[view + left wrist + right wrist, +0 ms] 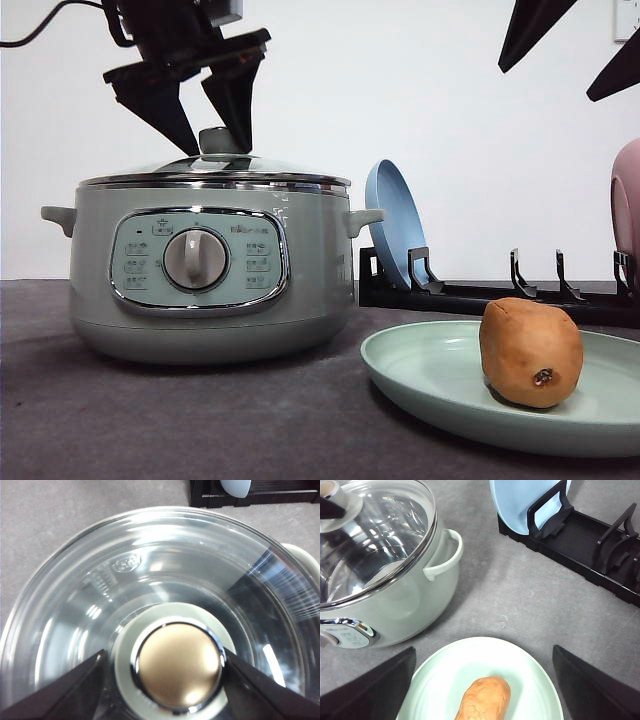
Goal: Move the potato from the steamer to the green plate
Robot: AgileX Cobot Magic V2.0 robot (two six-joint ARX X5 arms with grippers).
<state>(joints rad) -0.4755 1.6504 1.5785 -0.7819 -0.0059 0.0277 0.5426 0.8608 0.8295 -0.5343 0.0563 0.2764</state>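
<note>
One potato on green plate, steamer lidded, L tool at knob.

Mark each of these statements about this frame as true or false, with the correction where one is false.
1. The potato lies on the green plate. True.
2. The steamer has its glass lid off. False: the lid sits on the pot.
3. The left gripper is open, its fingers either side of the lid knob. True.
4. The blue plate lies flat on the table. False: it stands on edge in the black rack.
5. The right gripper is shut on the potato. False: it is open above the plate, holding nothing.
</note>
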